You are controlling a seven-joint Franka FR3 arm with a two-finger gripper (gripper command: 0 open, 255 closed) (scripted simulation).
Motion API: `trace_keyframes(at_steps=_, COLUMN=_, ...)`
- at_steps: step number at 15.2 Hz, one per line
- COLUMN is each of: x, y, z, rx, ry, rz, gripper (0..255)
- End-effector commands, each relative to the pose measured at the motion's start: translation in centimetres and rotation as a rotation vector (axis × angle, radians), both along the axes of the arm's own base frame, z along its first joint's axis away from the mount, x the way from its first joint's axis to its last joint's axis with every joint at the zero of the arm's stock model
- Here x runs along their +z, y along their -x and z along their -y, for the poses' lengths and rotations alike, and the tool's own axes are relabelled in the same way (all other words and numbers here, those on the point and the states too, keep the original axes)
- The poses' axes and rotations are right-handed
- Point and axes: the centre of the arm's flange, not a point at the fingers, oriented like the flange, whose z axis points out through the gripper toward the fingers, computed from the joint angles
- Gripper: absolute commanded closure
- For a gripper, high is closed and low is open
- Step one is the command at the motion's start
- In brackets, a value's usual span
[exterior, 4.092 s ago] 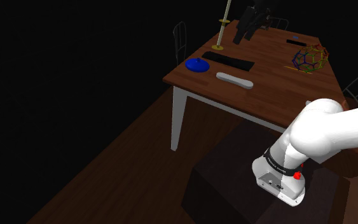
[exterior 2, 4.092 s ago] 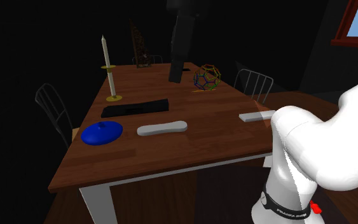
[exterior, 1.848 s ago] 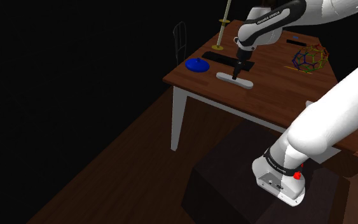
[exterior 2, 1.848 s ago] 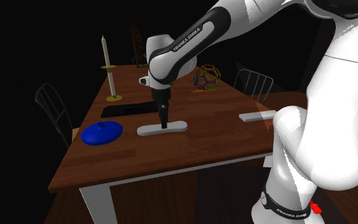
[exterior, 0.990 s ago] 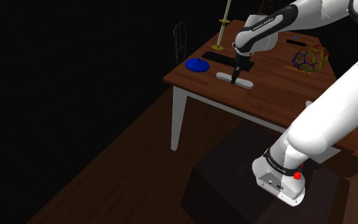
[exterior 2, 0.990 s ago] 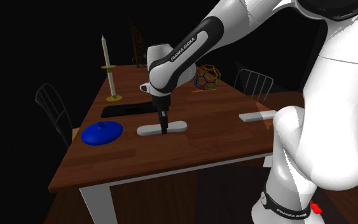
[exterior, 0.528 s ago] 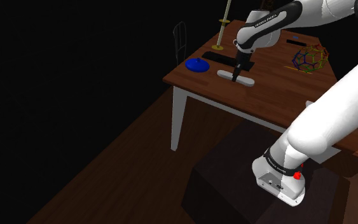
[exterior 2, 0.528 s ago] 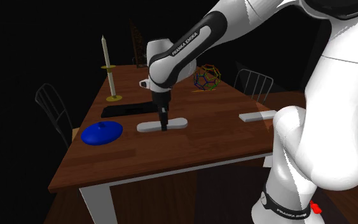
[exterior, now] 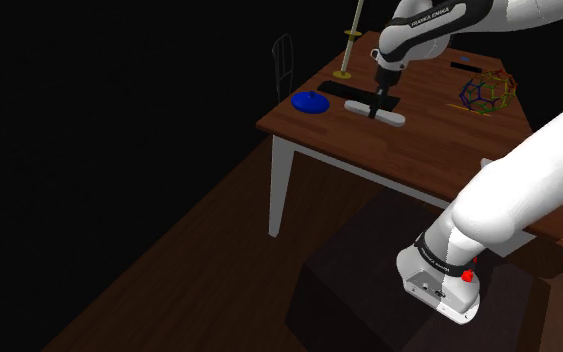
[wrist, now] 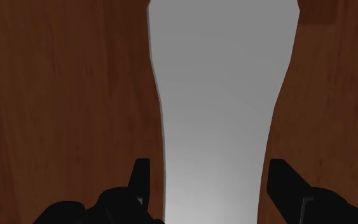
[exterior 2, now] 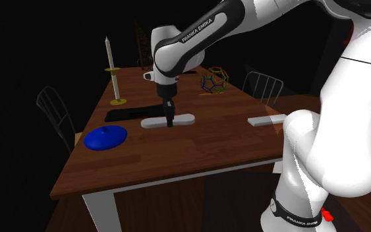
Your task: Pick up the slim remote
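Observation:
The slim remote [exterior 2: 152,123] is a pale grey bar, held level a little above the brown wooden table [exterior 2: 177,155]. My black gripper [exterior 2: 171,122] points straight down and is shut on the remote's middle. In the shoulder view the remote [exterior: 395,118] hangs from the gripper [exterior: 375,109] near the table's left end. The wrist view has the grey remote [wrist: 222,95] running away from the hand, and the two fingers [wrist: 139,181] press on its sides over the wood.
On the table sit a blue dish [exterior 2: 105,138], a flat black slab [exterior 2: 138,113] just behind the remote, a candle in a brass holder [exterior 2: 113,76], a wireframe ball [exterior 2: 214,80] and a white bar [exterior 2: 266,120] at the near edge. Metal chairs [exterior 2: 53,112] flank the table.
The gripper came down onto the remote and shut on it. In the last second it has risen, lifting the remote off the tabletop.

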Motion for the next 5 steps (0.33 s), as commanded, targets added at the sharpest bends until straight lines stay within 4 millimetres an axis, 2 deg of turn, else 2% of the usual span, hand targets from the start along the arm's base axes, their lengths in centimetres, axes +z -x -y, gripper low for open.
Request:
trace_keyframes(at_steps=1, x=1.1, y=0.0, z=0.0, rx=0.000, ry=0.000, rz=0.000, gripper=255)
trace_keyframes(at_steps=3, x=2.2, y=0.0, z=0.0, rx=0.000, ry=0.000, rz=0.000, gripper=255)
trace_keyframes(at_steps=5, x=2.3, y=0.0, z=0.0, rx=0.000, ry=0.000, rz=0.000, gripper=255)
